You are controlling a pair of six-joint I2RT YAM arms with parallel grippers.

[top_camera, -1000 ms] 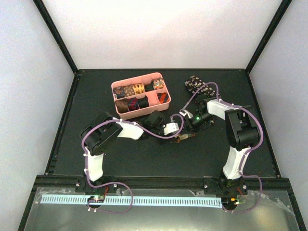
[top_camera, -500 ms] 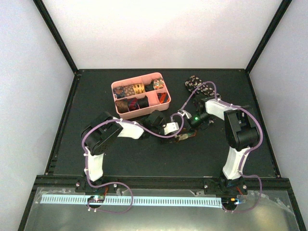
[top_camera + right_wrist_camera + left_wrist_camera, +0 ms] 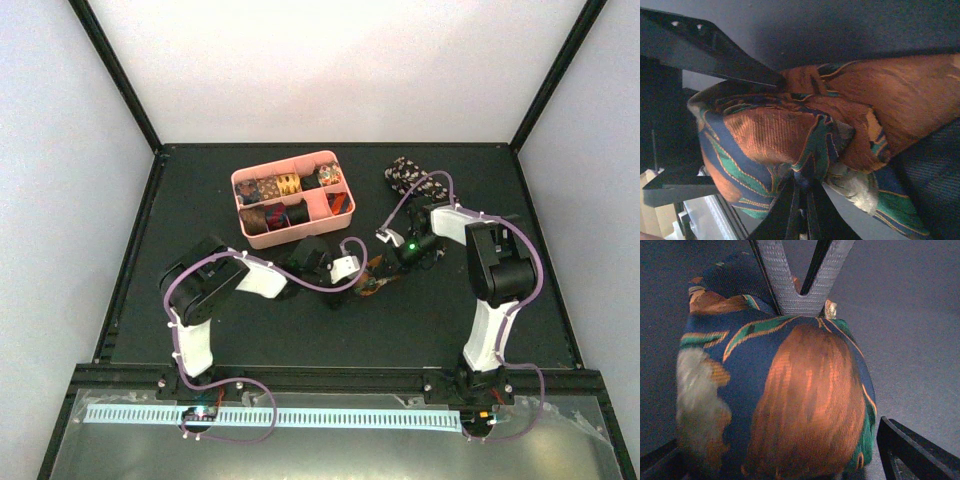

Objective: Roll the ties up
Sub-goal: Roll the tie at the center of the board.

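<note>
Top external view: the orange-brown, blue and green patterned fabric tie point(image 3: 372, 284), gathered into a short bundle, lies on the dark tabletop point(image 3: 300, 335) near the middle. The left claw point(image 3: 358, 276) meets it from the left and the right claw point(image 3: 388, 268) from the right, so neither arm is nearer. The pink plastic divided tray point(image 3: 282, 164), holding rolled ties point(image 3: 285, 200), stands farther up the tabletop on the left arm's side. A black white-speckled tie point(image 3: 405, 175) lies heaped beyond the right arm.

Left wrist view: the bundle sits straight ahead of the left claw point(image 3: 777, 445). The jaws stand apart on either side of it, with a gap beside the right-hand finger point(image 3: 912, 455), so this claw is open and grips nothing. The bundle's long axis appears to run into that opening. The grey fingers of the right claw point(image 3: 797, 302) come in from the far side and converge on the fabric's far edge.

Right wrist view: the right claw point(image 3: 802, 195) is pinched shut on a fold of the tie. Loose, crumpled layers show here, whereas the left wrist view shows only a smooth face. The coming move probably turns on the left jaws closing squarely across the bundle's width.
</note>
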